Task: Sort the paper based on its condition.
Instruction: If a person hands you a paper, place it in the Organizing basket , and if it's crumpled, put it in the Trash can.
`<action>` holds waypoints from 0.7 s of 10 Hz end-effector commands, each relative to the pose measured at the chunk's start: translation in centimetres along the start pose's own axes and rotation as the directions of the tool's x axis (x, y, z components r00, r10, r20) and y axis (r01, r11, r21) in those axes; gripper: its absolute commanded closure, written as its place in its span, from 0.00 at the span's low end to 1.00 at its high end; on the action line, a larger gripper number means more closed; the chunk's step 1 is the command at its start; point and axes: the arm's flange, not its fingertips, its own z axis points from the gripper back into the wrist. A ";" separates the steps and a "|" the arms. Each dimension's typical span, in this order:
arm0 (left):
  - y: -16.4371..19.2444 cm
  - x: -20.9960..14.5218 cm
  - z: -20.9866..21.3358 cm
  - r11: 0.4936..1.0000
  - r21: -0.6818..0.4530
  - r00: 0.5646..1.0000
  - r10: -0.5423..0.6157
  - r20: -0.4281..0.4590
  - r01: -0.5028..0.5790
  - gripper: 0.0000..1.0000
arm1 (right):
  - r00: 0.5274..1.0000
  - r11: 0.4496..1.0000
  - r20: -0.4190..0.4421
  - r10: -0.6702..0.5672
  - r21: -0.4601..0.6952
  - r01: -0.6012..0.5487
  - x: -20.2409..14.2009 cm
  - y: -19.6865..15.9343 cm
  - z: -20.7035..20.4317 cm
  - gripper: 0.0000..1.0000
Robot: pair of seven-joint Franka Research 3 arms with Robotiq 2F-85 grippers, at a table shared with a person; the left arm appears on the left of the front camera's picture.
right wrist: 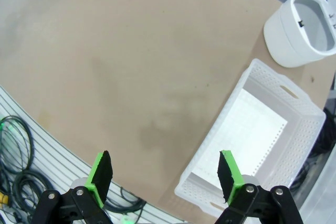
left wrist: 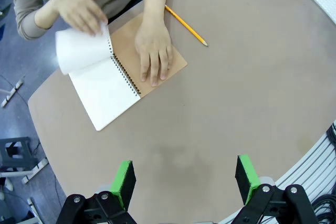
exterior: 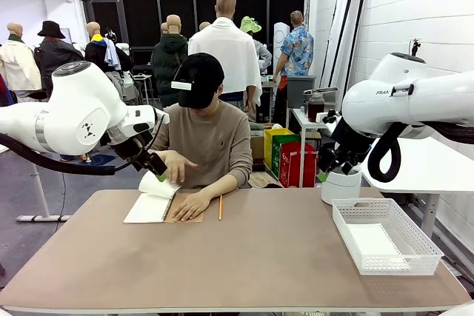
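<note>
The spiral notebook (left wrist: pixel 113 85) lies open on the counter (exterior: pixel 259 257), at the person's edge. One hand (left wrist: pixel 153 51) presses its brown cover flat. The other hand (left wrist: pixel 79 9) curls a white page (left wrist: pixel 81 51) up from the notebook. A pencil (exterior: pixel 220 207) lies just beside the notebook. Well apart from the notebook, a white basket (exterior: pixel 396 263) contains one flat paper sheet (right wrist: pixel 254 129). Left jaws: spread wide, gripping nothing. Right jaws: spread wide, gripping nothing.

Likely a robot lab: white arms (exterior: pixel 74 112), worktable (exterior: pixel 259 257).
</note>
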 end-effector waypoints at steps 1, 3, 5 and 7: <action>0.2 -0.1 0.0 1.000 0.006 1.000 -0.005 -0.002 0.005 0.00 | 1.000 1.000 -0.006 0.000 0.004 0.000 0.0 0.0 0.1 0.00; 0.2 -0.1 0.0 1.000 0.006 1.000 -0.005 -0.002 0.005 0.00 | 1.000 1.000 -0.006 0.000 0.004 0.000 0.0 0.0 0.1 0.00; 0.2 -0.1 0.0 1.000 0.006 1.000 -0.005 -0.002 0.005 0.00 | 1.000 1.000 -0.006 0.000 0.004 0.000 0.0 0.0 0.1 0.00; 0.2 -0.1 0.0 1.000 0.006 1.000 -0.005 -0.002 0.005 0.00 | 1.000 1.000 -0.006 0.000 0.004 0.000 0.0 0.0 0.1 0.00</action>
